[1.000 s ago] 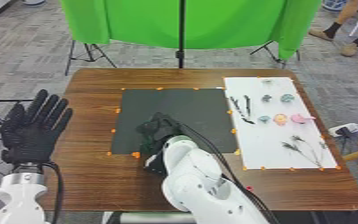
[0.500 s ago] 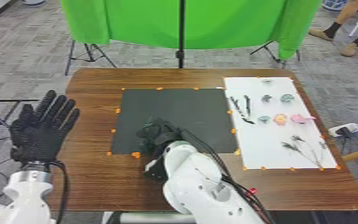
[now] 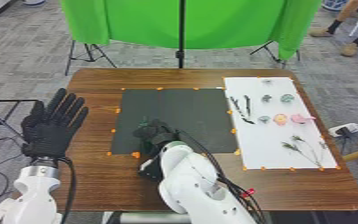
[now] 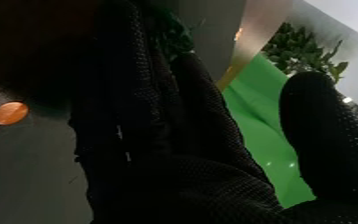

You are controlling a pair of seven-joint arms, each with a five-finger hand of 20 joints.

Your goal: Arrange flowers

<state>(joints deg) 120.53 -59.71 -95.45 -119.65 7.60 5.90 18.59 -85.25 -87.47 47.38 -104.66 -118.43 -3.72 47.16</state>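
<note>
In the head view, bright, fairly even light covers the room. The sheet [image 3: 254, 137] at right is the brightest broad area on the table [image 3: 95, 185], while the mat [image 3: 175, 102] stays dark and the right hand [image 3: 153, 131] nearly melts into it. The left hand [image 3: 49, 130] is deep black too. The cloth [image 3: 140, 25] at the far side glows, with soft shading in its folds.

The right wrist view is much dimmer: the glove sinks close to black, a sprig [image 4: 174, 35] sits half lost in shade, and small white glints dot the cloth beyond
</note>
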